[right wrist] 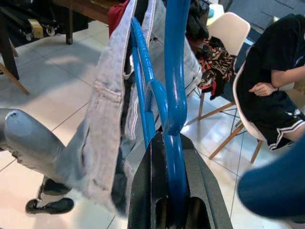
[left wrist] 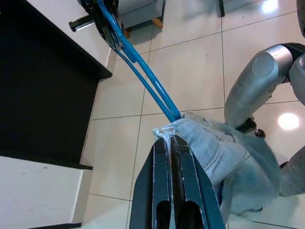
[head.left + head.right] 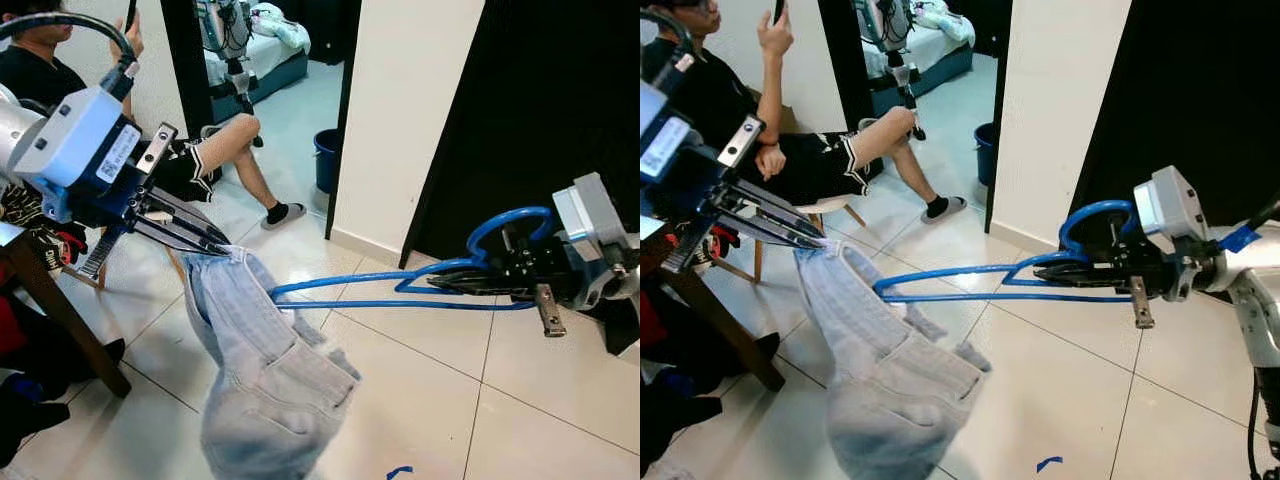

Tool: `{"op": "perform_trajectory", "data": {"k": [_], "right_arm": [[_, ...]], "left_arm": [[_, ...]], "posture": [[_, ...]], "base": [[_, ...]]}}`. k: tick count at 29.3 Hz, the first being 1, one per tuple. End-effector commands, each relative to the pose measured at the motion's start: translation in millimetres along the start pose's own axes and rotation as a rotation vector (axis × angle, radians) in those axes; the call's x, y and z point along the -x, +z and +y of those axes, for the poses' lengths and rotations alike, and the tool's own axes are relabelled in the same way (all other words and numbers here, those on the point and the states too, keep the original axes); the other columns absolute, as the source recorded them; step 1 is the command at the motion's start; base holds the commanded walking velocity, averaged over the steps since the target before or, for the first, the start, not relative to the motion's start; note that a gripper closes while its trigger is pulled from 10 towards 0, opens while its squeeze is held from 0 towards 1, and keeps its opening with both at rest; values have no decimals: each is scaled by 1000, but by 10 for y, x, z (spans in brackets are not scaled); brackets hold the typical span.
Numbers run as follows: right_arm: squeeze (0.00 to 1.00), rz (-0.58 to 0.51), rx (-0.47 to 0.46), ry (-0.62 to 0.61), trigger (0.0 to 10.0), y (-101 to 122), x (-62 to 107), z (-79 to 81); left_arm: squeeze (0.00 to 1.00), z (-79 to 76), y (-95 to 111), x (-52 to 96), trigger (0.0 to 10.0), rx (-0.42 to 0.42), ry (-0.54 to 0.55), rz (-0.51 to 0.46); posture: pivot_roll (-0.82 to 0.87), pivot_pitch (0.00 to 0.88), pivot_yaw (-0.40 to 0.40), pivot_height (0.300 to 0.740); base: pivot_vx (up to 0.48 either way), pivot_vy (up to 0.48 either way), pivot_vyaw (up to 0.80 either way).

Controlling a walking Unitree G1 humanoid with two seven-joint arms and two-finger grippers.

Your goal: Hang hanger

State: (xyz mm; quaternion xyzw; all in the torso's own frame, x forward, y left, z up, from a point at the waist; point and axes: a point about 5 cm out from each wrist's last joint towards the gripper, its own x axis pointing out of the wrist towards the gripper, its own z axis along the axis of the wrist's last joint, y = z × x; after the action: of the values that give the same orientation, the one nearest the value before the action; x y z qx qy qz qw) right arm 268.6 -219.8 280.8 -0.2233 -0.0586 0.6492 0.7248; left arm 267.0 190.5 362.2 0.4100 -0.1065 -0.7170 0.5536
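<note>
Held level in the air above the tiled floor [image 3: 420,400], the stiff, bright blue hanger [image 3: 400,288] is clamped near its hook by the right end effector [image 3: 455,283], while the left end effector [image 3: 222,245] pinches the limp, heavier-looking denim garment [image 3: 265,370] at its waistband, likely the best hold.

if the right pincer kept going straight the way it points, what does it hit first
Probably the jeans. The right pincer is shut on the blue hanger and points along it toward the denim hanging from the left pincer. Depth is unclear, so it might pass just beside them.
</note>
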Motion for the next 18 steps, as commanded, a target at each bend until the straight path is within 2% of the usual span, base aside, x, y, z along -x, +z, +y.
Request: {"op": "perform_trajectory", "data": {"k": [1,6,10,12,14,16,17,18], "right_arm": [[0,-7,5,25,10000,23,-43,34],[0,-11,-20,85,10000,-26,-179,123],[0,-1,-32,117,10000,-127,-456,200],[0,4,-30,108,10000,-143,-496,194],[0,7,-37,82,10000,-150,-541,166],[0,46,-29,-50,10000,-173,-644,40],[0,46,-29,-50,10000,-173,-644,40],[0,63,-27,-108,10000,-180,-681,-11]], "left_arm": [[0,32,104,48,10000,-33,-9,-5],[0,52,71,16,10000,-40,-7,-7],[0,129,20,-90,10000,-70,4,-26],[0,147,12,-115,10000,-77,8,-31],[0,177,17,-170,10000,-80,24,-51],[0,219,34,-336,10000,-79,61,-91],[0,219,34,-336,10000,-79,61,-91],[0,224,39,-400,10000,-76,70,-101]], "posture": [[99,0,-1,740],[91,0,0,740],[91,0,0,740],[91,0,0,740],[94,0,-1,740],[85,0,1,740],[85,0,1,740],[83,0,1,740]], "base": [[0,0,0],[0,0,0],[0,0,0],[0,0,0],[0,0,0],[0,0,0],[0,0,0],[0,0,0]]}}
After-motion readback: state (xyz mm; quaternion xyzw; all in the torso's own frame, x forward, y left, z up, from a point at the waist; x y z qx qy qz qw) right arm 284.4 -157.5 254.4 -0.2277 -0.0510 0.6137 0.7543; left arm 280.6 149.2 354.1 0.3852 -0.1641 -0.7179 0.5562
